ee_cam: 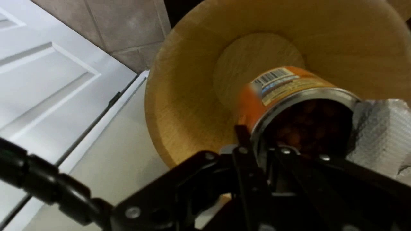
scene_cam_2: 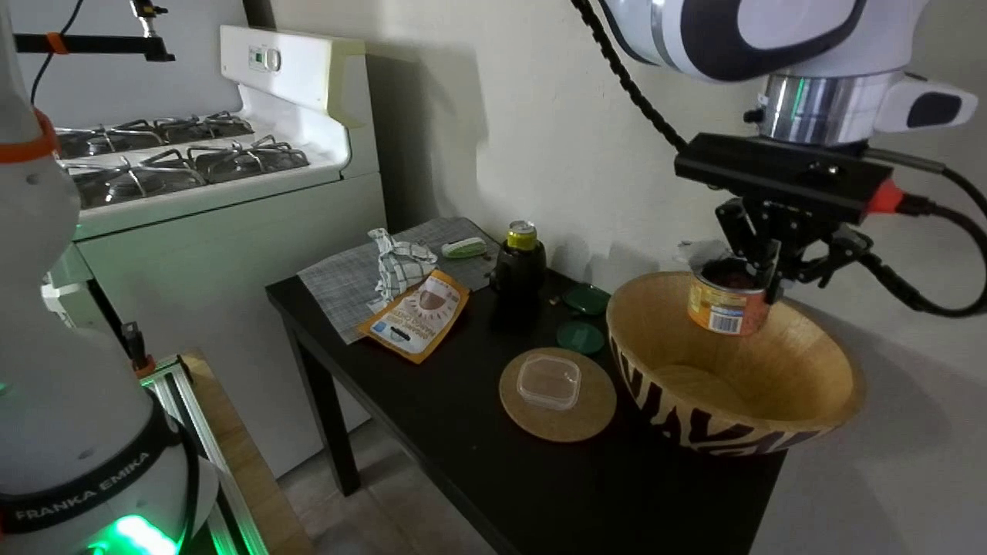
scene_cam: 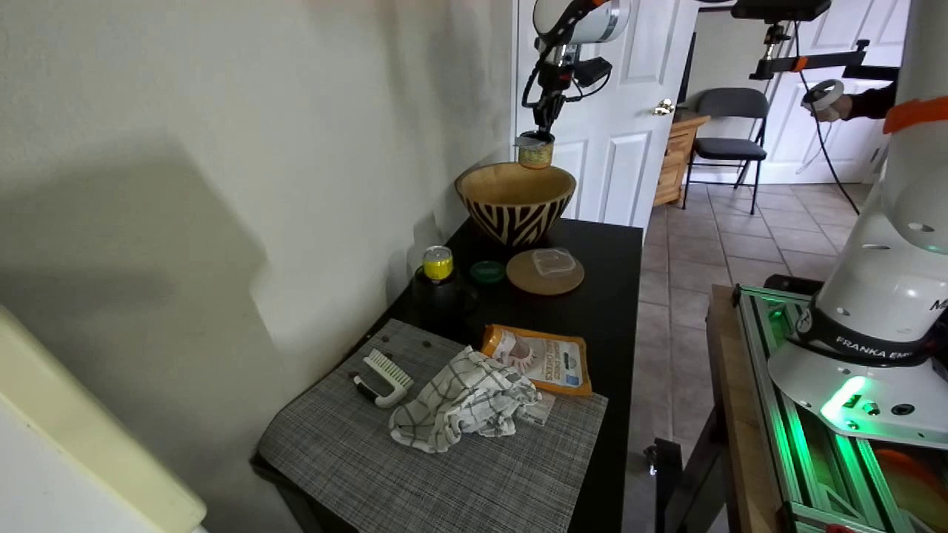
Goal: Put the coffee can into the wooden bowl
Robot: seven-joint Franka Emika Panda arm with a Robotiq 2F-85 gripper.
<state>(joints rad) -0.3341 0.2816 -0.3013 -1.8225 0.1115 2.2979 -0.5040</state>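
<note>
We see the pincer (scene_cam_2: 771, 276) pinching the open coffee can (scene_cam_2: 725, 310) by its wall, over the mouth of the wooden bowl (scene_cam_2: 655, 331) on the bench (scene_cam_2: 640, 501); whether the can dips below the bowl's rim, we can't quite tell.

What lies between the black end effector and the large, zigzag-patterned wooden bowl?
Both exterior views show the squat, orange-yellow metal can, held by the end effector over the bowl.

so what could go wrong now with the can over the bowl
The gripper pinches the can at one side of its rim, so it might swing or slip. The can is open with contents showing, so a tilt could spill them into the bowl. The peeled foil juts out and may snag.
</note>
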